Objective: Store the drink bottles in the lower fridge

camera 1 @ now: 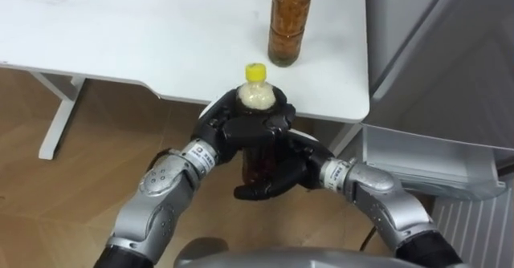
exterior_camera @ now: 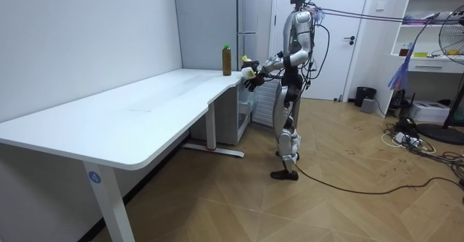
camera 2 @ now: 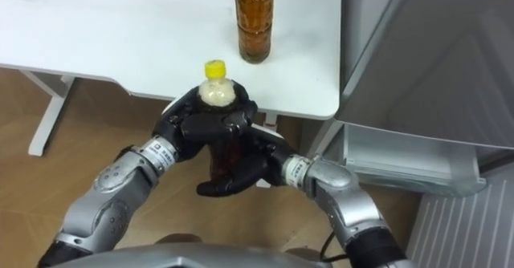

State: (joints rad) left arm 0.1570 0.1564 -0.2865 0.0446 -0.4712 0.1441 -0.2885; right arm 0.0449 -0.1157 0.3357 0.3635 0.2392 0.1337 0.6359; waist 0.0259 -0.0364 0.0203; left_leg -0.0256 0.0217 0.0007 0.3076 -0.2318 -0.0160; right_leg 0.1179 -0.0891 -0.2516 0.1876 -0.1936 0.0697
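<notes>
A bottle with a yellow cap [camera 1: 256, 90] and dark drink is held upright in front of the white table's [camera 1: 144, 35] near edge. My left hand [camera 1: 233, 131] is curled round its upper body just below the neck. My right hand [camera 1: 283, 172] is held open at its lower body from the right and underneath. A second bottle of brown drink [camera 1: 289, 23] stands on the table near its right edge, beyond the held one. In the room view I stand at the table's far end, beside the grey fridge [exterior_camera: 210, 24], with the bottle [exterior_camera: 246, 69] in front of my waist.
The grey fridge [camera 1: 434, 43] rises to the right of the table. Low on it a pale shelf or drawer [camera 1: 426, 162] stands open towards me. Wooden floor and a table leg [camera 1: 58, 115] lie at the left. A fan and shelves stand at the room view's right.
</notes>
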